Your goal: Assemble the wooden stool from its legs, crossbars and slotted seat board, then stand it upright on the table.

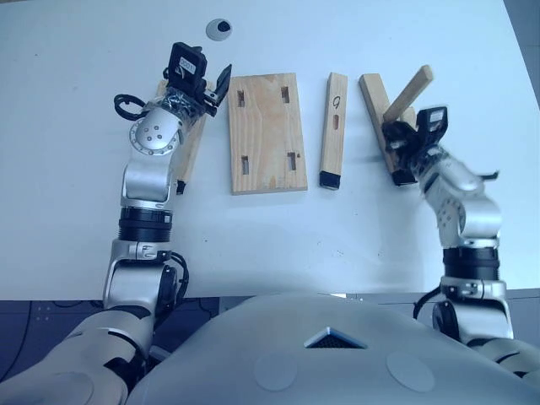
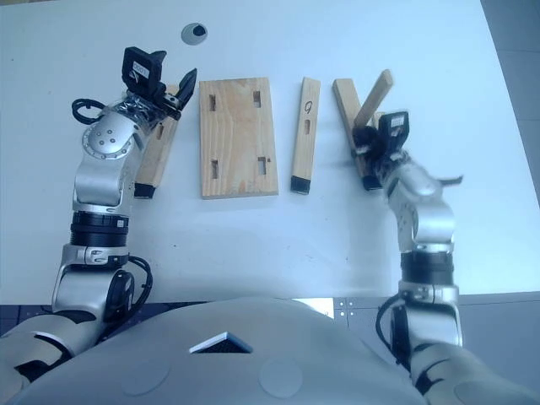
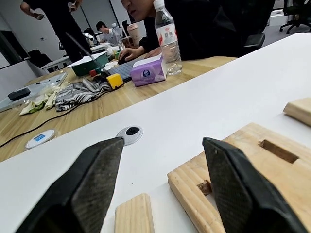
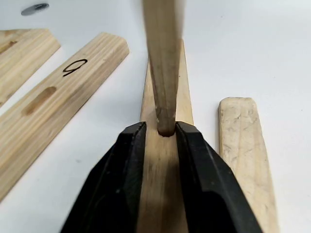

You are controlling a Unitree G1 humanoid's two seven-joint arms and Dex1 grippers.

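Slotted seat board, long axis pointing away from robot. Right of it: leg marked "9", parallel; right gripper clamping tilted crossbar. Left of it: left gripper partly open.

On your worktop the seat board lies flat in the middle. A first leg lies to its left. To its right lie a second leg, then a third leg with a crossbar standing tilted on it.

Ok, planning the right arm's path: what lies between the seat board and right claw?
One black-tipped leg, lying flat, apart from both; shown in the eye views.
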